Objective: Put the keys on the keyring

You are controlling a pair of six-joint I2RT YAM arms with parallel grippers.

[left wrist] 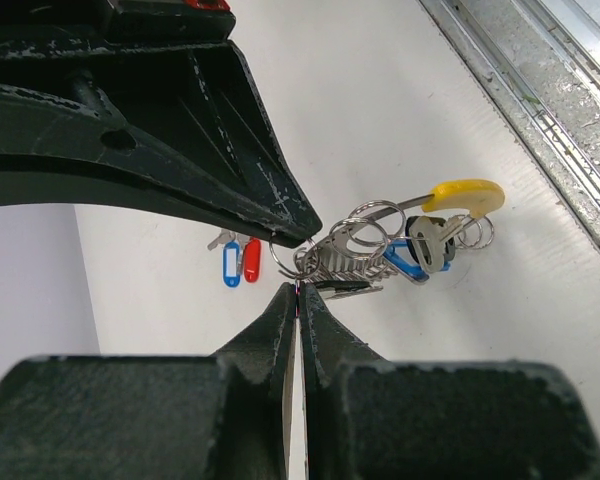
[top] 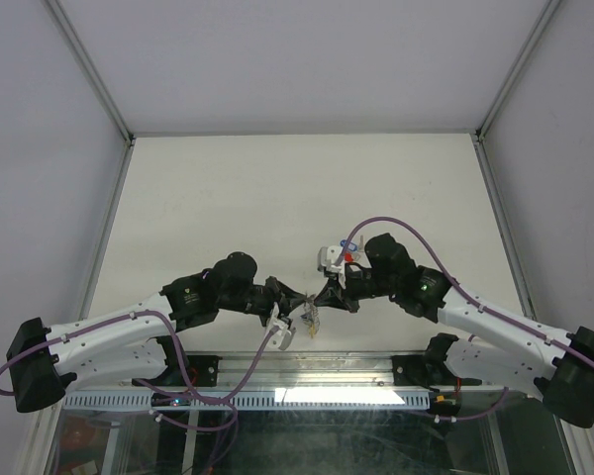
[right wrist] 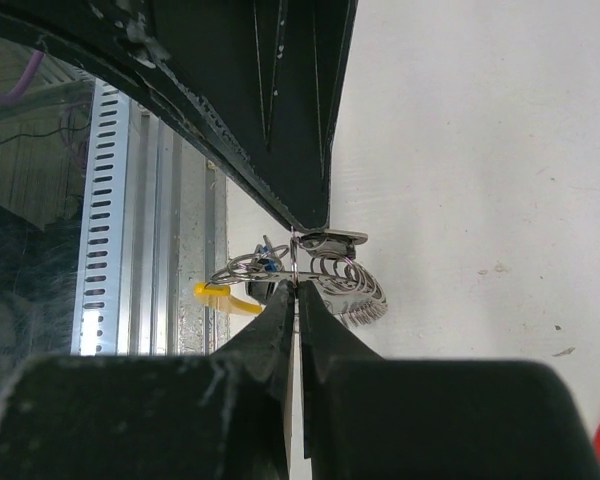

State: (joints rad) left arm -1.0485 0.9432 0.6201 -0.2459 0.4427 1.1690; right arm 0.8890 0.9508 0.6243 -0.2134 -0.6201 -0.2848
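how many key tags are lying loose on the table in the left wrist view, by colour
blue tag: 1
red tag: 1
total: 2

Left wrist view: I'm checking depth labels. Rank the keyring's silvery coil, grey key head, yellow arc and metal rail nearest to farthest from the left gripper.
1. Keyring's silvery coil, centre.
2. Grey key head, right of it.
3. Yellow arc, upper right.
4. Metal rail, far right edge.

Two pincers (left wrist: 298, 288), one keyring (left wrist: 465, 197), two loose keys (left wrist: 238, 262), maybe two more threaded.
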